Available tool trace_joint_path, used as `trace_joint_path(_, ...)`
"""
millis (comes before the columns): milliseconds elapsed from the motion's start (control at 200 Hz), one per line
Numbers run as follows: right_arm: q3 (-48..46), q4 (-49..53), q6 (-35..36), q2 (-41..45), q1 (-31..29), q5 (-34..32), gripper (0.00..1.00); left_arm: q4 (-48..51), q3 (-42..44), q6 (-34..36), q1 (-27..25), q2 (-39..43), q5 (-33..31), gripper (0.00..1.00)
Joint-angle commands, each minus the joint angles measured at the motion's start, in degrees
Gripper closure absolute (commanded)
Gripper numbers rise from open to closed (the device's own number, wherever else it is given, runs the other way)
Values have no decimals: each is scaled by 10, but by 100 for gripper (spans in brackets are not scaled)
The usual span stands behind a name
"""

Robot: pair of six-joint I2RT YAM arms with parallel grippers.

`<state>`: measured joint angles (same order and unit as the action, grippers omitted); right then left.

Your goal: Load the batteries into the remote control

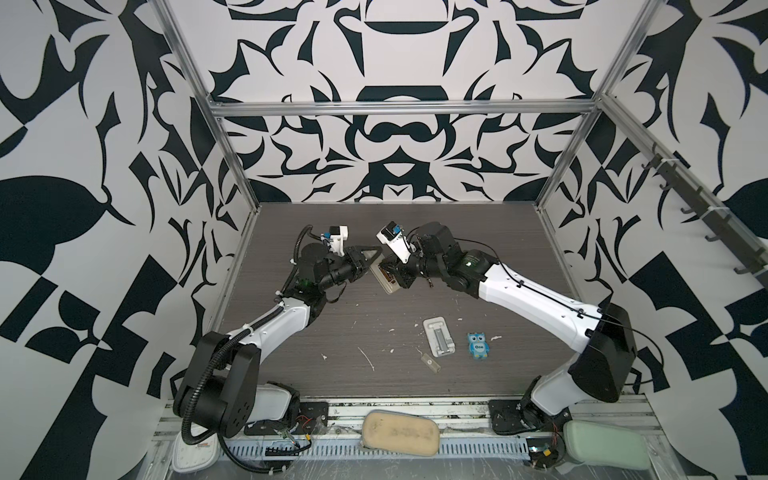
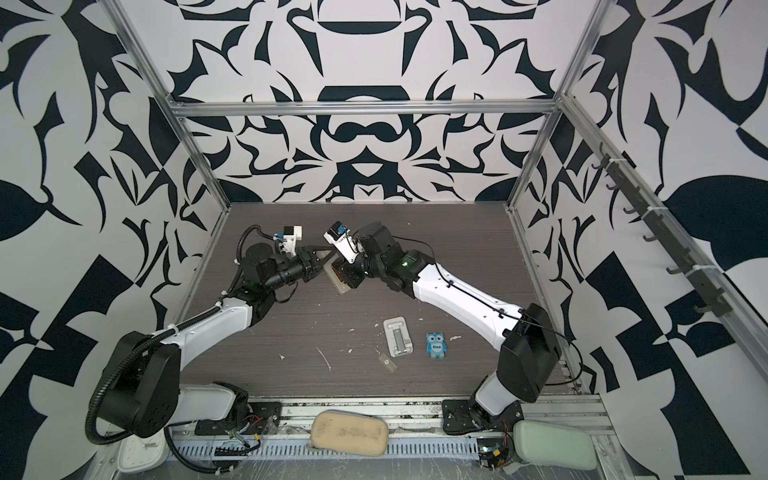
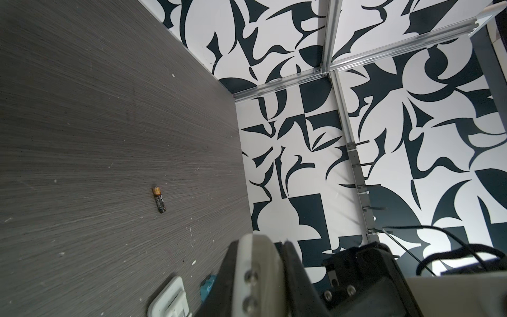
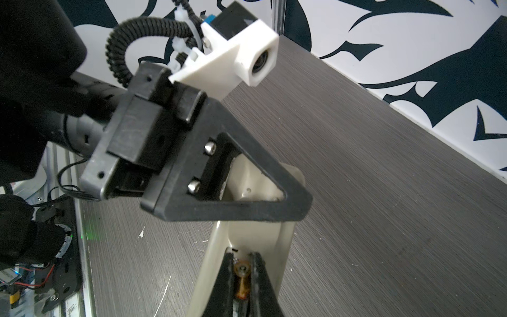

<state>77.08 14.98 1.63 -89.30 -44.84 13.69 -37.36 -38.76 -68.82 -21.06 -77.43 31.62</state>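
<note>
Closest to us, the right gripper is clenched on a battery, a slim dark cylinder with a brass-gold end. Its matte black fingers pinch the battery against the near end of the remote control; we cannot tell whether it sits in the bay. We see the remote's smooth cream plastic body running up to the left gripper, whose triangular open-frame fingers stand narrowly parted, clamping its far end. A second battery lies alone on the grey wood-grain table, well apart from both grippers.
</note>
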Motion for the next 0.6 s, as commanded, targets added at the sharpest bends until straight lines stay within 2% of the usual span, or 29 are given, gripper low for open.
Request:
trace_joint_path(0, -4, 58, 15, -4, 11, -73, 100, -20, -27, 0, 2, 16, 9, 100)
trace_joint_path(595, 18, 112, 24, -45, 10, -107, 100, -10, -35, 11, 2, 19, 9, 100)
